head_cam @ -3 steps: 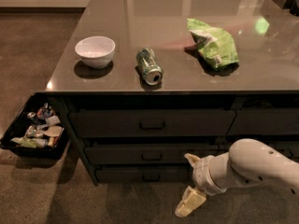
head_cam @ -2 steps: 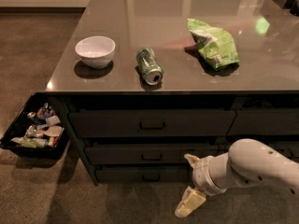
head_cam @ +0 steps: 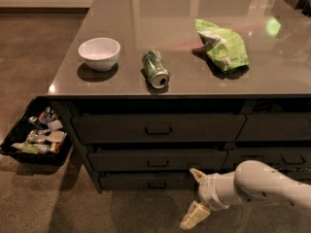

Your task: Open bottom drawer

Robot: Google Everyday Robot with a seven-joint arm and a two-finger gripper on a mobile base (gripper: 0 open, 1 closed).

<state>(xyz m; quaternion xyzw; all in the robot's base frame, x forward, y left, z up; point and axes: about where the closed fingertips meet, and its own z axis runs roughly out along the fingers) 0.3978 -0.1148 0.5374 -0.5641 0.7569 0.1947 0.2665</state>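
The bottom drawer point(head_cam: 131, 180) sits lowest in the left stack under the counter. It has the slimmest of the three dark fronts, with a small loop handle point(head_cam: 157, 184) at its centre, and it looks shut.

My gripper point(head_cam: 195, 196) hangs just below that drawer's right part, low by the floor and right of the handle. Its two pale fingers point(head_cam: 196, 215) are spread wide with nothing between them. The upper one reaches up toward the drawer's right edge and the lower one angles down to the floor. I cannot tell whether the upper tip touches the front. My white arm point(head_cam: 265, 186) runs off to the right of the bottom drawer, in front of the neighbouring stack of drawers point(head_cam: 272, 127).

Directly above the bottom drawer is the middle drawer point(head_cam: 121, 160), and above that is the taller top drawer point(head_cam: 112, 128), each with the same kind of handle. Higher again is the glossy grey countertop point(head_cam: 121, 84). On it, up and left of the bottom drawer, stands a white bowl point(head_cam: 99, 53). A can point(head_cam: 155, 69) lies on its side almost straight above the drawer's handle. A crumpled green bag point(head_cam: 222, 46) lies up and to the right.

Left of the bottom drawer, and a little higher, a black tray point(head_cam: 29, 158) juts out beside the stack, holding colourful packets point(head_cam: 41, 132).
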